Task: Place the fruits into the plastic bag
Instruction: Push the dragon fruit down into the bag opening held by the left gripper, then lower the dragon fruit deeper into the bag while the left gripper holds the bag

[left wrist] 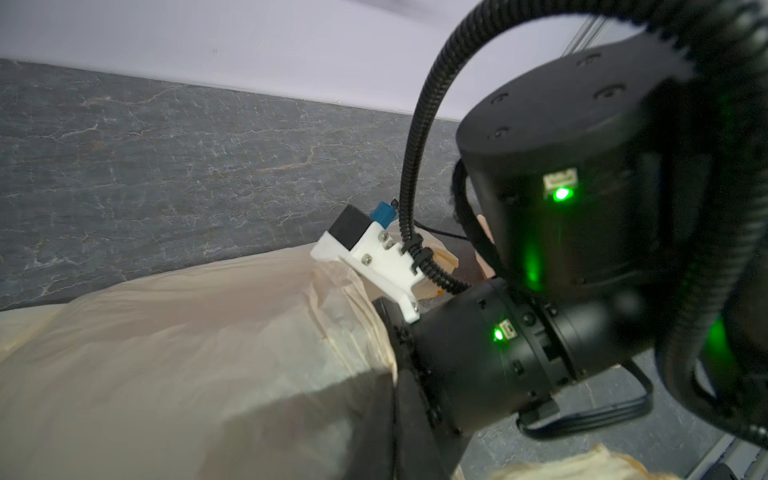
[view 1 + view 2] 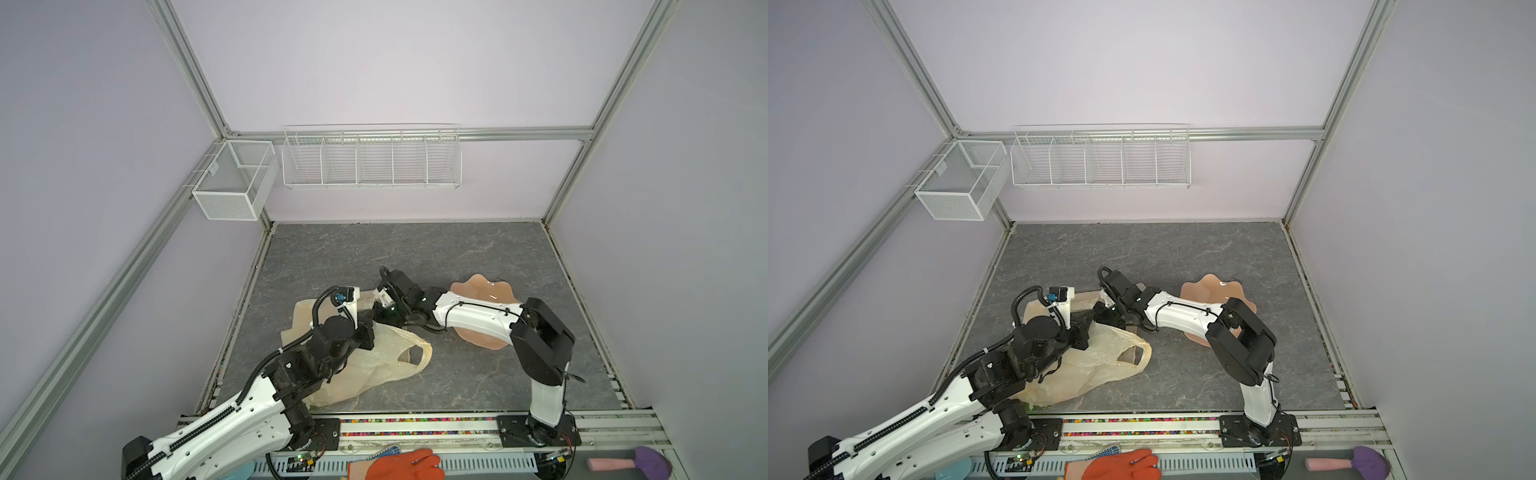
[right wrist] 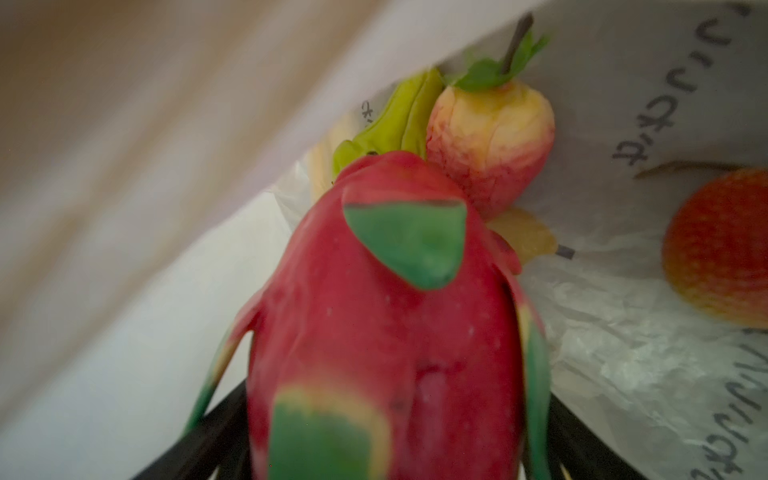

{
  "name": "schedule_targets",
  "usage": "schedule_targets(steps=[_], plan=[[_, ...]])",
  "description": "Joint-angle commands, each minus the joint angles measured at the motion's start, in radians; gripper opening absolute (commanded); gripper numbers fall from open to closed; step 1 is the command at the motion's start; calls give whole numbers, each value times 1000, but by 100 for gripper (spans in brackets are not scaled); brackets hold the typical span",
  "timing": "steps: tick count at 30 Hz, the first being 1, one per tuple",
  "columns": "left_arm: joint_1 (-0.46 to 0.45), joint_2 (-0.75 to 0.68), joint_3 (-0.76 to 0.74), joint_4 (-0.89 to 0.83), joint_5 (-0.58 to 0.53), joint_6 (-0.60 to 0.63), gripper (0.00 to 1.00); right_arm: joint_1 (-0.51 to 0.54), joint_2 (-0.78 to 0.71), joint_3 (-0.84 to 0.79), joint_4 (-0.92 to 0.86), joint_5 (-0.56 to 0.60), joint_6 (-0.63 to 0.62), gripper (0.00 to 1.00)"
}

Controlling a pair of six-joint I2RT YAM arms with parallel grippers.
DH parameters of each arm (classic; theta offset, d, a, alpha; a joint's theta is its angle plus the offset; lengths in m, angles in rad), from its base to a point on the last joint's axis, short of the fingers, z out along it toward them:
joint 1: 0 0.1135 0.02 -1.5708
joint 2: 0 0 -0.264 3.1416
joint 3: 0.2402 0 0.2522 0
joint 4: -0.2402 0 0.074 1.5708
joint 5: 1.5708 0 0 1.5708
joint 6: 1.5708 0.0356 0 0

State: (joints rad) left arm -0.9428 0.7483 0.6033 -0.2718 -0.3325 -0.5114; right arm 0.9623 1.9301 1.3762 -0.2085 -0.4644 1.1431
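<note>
The plastic bag lies on the near left part of the grey table, partly under the left arm. Its loop handle is spread out toward the right. The left tool sits at the bag's upper rim with its jaws together. The plastic rises to it there and stands lifted off the table, though the wrist hides the pinch itself.

The right arm reaches in from the right, passing over the peach wavy-edged plate that rests just right of the bag. The right tool enters the bag's mouth on its far side.

In the right wrist view the tool is inside the bag, with the lifted plastic overhead. The big red dragon fruit with green scales is clamped between the black fingers, which stand wide on either side of it. Beyond it, on the bag's lower layer, lie:
- a red-and-yellow fruit with a leafy stem, touching the dragon fruit's tip
- a yellow-green piece just beside that fruit
- a pale yellow piece
- an orange-red bumpy fruit, well apart from the others
</note>
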Motion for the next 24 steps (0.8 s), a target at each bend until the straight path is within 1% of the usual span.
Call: schedule_targets(steps=[1, 6, 8, 11, 18, 21, 24], plan=[[-1, 31, -40, 32, 20, -60, 0, 15, -15, 3, 87, -43, 92, 88], [-1, 11, -86, 18, 18, -98, 0, 8, -54, -16, 99, -44, 128, 88], [-1, 10, -107, 18, 35, -116, 0, 0, -70, -28, 131, -45, 157, 88], [-2, 12, -137, 20, 56, -152, 0, -9, -85, -15, 132, -43, 162, 88], [-2, 38, -172, -26, 32, -207, 0, -16, -110, -8, 132, -41, 174, 88], [-2, 11, -176, -72, 27, -225, 0, -23, -133, -26, 123, -26, 172, 88], [-2, -66, -186, -127, 27, -244, 0, -33, -156, -52, 119, -9, 164, 88]])
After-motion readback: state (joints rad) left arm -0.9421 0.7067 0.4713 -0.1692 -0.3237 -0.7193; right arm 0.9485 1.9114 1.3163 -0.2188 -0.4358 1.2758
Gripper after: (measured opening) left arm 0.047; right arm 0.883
